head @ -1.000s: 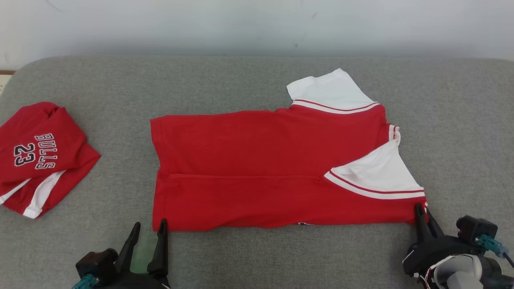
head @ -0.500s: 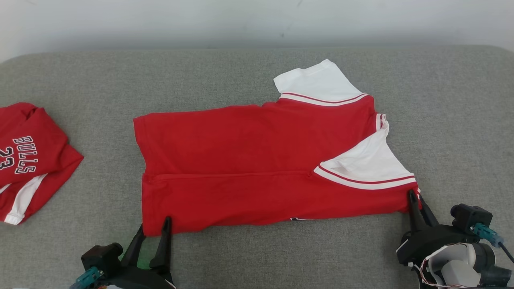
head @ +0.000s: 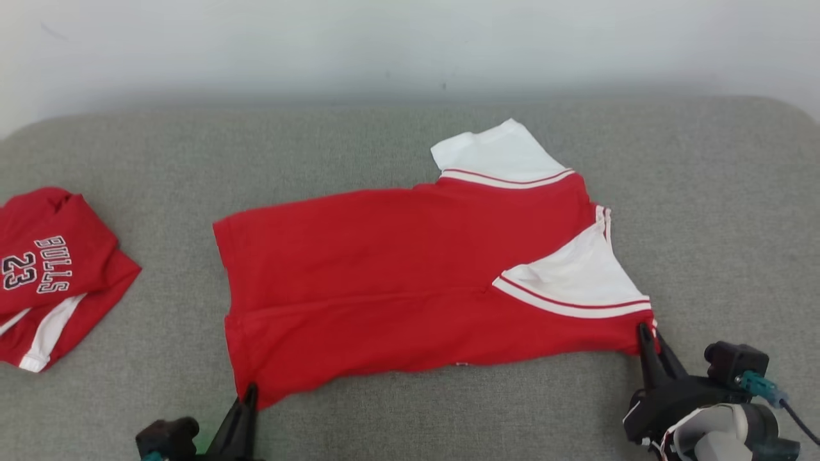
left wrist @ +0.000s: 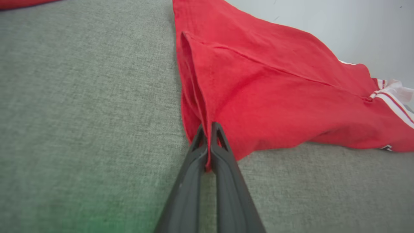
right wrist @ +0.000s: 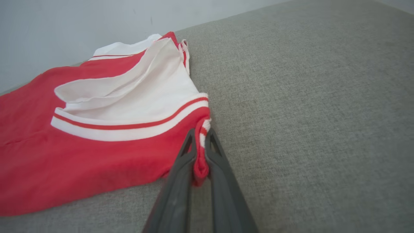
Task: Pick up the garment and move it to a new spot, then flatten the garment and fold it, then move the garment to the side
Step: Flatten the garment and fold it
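Head view: the left gripper [head: 246, 398], whose fingers stood apart beside the near-left corner of the garment [head: 397, 288] a second ago, now pinches that corner, drawing it toward the robot. The right gripper [head: 647, 339] clamps the near-right corner below the white sleeve, as before. The garment lies mid-way across the grey padded surface [head: 717, 211], a second red jersey [head: 51, 275] well to its left.

Left wrist view: fingers closed on a raised red fold.

Right wrist view: fingers closed on bunched hem.

With both corners held and both arms low, reaching forward, the fold can likely begin.

surface: grey fabric pad [head: 717, 192] | centre: red-white garment [head: 384, 282] lay spread | left: folded Bulls jersey [head: 57, 269] lay
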Motion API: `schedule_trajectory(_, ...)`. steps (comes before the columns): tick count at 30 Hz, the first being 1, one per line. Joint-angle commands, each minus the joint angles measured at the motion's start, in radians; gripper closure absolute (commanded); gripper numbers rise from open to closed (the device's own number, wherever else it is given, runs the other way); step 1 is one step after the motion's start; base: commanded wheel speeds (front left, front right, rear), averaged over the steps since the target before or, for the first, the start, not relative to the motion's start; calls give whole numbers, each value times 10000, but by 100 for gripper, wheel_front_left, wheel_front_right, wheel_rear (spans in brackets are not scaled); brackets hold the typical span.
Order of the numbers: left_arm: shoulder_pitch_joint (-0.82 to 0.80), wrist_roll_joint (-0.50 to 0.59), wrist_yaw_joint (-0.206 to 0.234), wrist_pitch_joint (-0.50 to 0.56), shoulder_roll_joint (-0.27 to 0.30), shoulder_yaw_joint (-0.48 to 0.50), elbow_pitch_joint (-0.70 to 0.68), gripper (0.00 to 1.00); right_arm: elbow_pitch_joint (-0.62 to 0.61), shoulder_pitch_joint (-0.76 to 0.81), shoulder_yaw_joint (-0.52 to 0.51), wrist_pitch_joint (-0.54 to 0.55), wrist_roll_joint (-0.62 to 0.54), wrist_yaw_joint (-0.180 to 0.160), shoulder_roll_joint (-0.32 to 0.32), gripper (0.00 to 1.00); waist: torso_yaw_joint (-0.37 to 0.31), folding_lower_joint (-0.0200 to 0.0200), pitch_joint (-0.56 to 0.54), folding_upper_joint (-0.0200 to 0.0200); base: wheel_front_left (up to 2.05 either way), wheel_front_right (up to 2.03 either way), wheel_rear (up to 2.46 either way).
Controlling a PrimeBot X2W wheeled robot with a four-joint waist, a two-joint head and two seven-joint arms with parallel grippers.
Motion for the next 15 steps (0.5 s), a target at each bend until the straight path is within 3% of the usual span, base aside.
schedule_trajectory(1,341,91,7,-8,26,106,122,100,88,231,124,-1,69,-14,39,100,-69,0,-528,-1,0,0,0)
schedule_trajectory(15,1391,522,7,-8,235,743,588,100,-84,1083,818,0,622,-14,-154,100,-197,0,-1746,-1,0,0,0)
